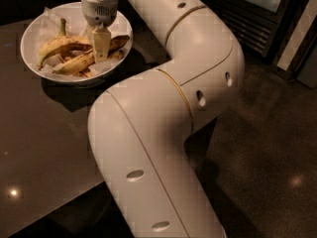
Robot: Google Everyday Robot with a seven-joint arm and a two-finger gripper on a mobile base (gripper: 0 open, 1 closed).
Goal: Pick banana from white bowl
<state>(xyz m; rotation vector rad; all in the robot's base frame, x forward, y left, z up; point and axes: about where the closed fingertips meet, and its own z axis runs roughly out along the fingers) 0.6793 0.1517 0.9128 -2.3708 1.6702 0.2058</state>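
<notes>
Upper left, inside the white bowl (28,37): the banana (77,63) rests on crinkled white paper, long, nearly straight, yellow with heavy brown streaks.
Banana's long axis: slanted, with the lower end toward the bowl's front left and the darker end rising toward the right rim.
Gripper (101,46): hangs straight down from the wrist, directly over the middle of the banana, with its tip at the skin. Real contact cannot be made out.
Gripper state: cannot tell whether it is apart, together or clamped on the fruit.
Key relation: the banana sits right beneath the gripper and extends past it on both sides, left and right. A grasp would probably close across the fruit's narrow width near its midpoint.
Second banana (58,46): shorter, curved and brighter yellow, with a green stem pointing up. It is just left of the gripper and close beside the long one.
Arm (163,108): thick and white, filling the centre of the view, bending from the near foreground up and over to the bowl.
Table (44,133): dark and glossy, with the bowl standing on its far part.
Floor (267,133): dark, to the right.
Likely stage: at the grasp, with the lift not yet made.
Risk: soft overripe fruit may bruise or slip, and the neighbouring banana could be nudged.
</notes>
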